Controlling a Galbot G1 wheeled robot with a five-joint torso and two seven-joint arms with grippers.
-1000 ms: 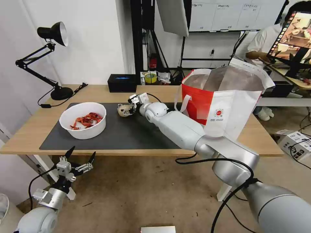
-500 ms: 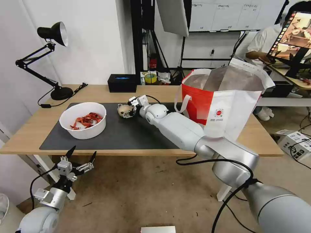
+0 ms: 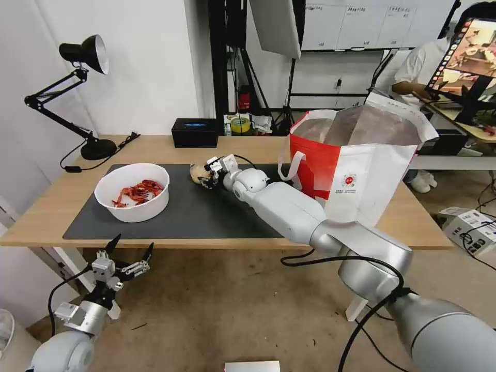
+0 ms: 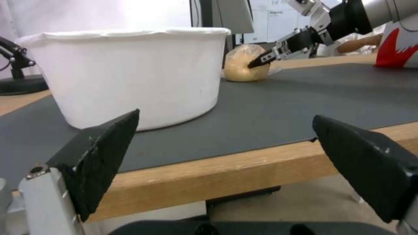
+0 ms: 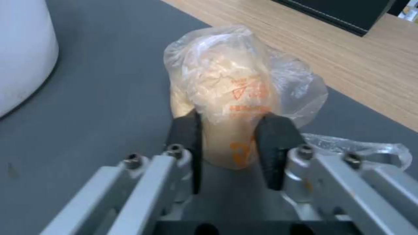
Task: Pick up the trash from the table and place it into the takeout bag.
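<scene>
The tan plastic-wrapped lump (image 3: 196, 173) of trash rests on the dark mat (image 3: 206, 212) of the table (image 3: 49, 209), just right of the white bowl of red shells (image 3: 133, 191). My right gripper (image 3: 206, 178) reaches across the mat and is shut on the lump (image 5: 226, 85), one black finger (image 5: 187, 137) pressed against each side. From the left wrist, the lump (image 4: 241, 63) and that gripper (image 4: 261, 60) sit behind the bowl (image 4: 122, 71). The takeout bag (image 3: 356, 155) stands open at the table's right. My left gripper (image 3: 132, 243) hangs open below the front edge.
A black desk lamp (image 3: 82, 57) stands at the table's back left, and a small black box (image 3: 195, 133) sits at the back edge behind the lump. A loose flap of clear plastic (image 5: 357, 150) trails on the mat beside the lump.
My right gripper has pushed a little farther onto the lump and closed on it. The left arm has stayed in place.
</scene>
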